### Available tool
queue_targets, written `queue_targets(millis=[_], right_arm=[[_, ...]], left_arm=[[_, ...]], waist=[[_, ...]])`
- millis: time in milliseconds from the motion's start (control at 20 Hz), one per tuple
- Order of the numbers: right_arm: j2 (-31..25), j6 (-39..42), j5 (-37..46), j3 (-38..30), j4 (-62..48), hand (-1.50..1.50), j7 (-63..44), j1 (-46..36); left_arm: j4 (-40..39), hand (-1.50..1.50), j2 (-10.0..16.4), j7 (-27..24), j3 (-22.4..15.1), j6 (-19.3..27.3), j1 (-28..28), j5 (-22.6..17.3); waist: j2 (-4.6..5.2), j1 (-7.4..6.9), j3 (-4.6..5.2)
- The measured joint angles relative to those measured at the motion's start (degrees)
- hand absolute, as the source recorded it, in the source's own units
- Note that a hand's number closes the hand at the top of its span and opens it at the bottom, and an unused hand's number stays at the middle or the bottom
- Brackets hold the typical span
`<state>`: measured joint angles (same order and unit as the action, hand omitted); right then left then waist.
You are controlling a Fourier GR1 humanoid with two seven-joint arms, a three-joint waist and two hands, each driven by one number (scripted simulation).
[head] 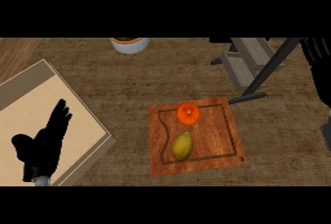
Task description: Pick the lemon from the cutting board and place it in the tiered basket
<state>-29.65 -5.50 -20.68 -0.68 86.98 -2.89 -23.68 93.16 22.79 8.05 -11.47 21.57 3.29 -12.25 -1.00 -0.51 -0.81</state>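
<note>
Lemon (183, 146) lies on the cutting board (220, 148), in its near half, just beside an orange round fruit (188, 113); tiered basket (249, 61) stands far right on the tabletop (129, 83), well apart from the lemon. Left robot hand (42, 140) rests at lower left over a pale board (39, 94), fingers straight and relaxed, holding nothing. Right robot hand (318, 61) is a dark shape at the right edge near the basket, mostly cut off, can't tell its state
</note>
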Motion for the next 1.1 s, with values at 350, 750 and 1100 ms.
queue_targets(millis=[350,750,1100], right_arm=[[12.3,-4.2,-7.4,-5.7,6.4,1.50,11.9,6.4],[24.2,7.7,-14.9,1.6,4.8,-1.50,17.7,21.4],[15.1,16.1,-7.0,4.1,17.3,-1.50,19.9,36.3]], left_arm=[[1.1,0.00,-1.9,-4.1,-1.3,1.5,-4.0,4.1],[-0.4,0.00,-5.3,-5.8,-4.3,1.4,-8.9,6.3],[-2.5,0.00,-6.8,-6.3,-4.4,1.7,-10.6,7.8]], waist=[[-0.42,3.07,0.08],[0.89,2.21,0.55],[0.63,2.41,0.86]])
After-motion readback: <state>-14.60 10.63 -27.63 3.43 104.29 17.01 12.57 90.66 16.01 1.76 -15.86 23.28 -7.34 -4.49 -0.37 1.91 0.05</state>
